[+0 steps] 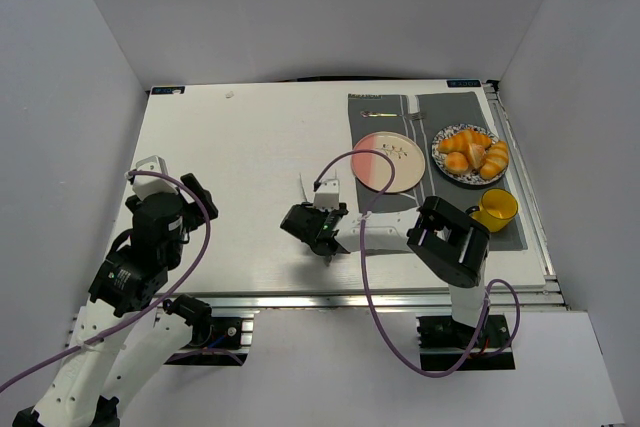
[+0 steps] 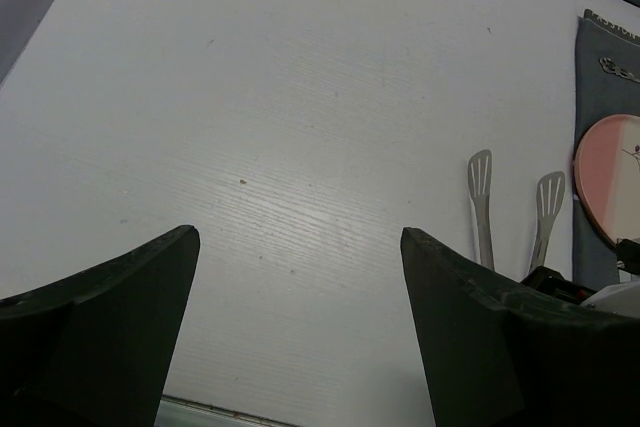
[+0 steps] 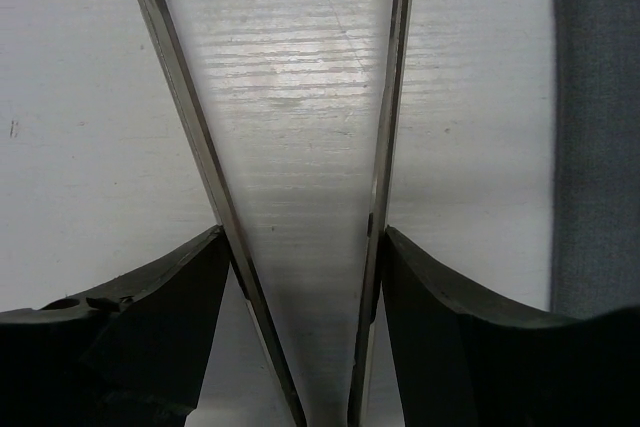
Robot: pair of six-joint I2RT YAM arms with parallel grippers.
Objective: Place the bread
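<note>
Glossy golden bread [image 1: 458,161] heaped on speckled round plate [image 1: 439,144], right claw [image 3: 303,237] part open around slotted metal tongs [image 2: 481,187], left claw [image 2: 298,237] released, empty

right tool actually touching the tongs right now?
Touching. Right wrist view: both metal arms of the tongs meet the inner edges of the right tool's fingertips, with a gap lower down at either side.

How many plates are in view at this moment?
2. The pink plate lies on the grey mat; the speckled plate, piled with pastries, sits to its right, beyond the yellow cup. None seems hidden.
</note>
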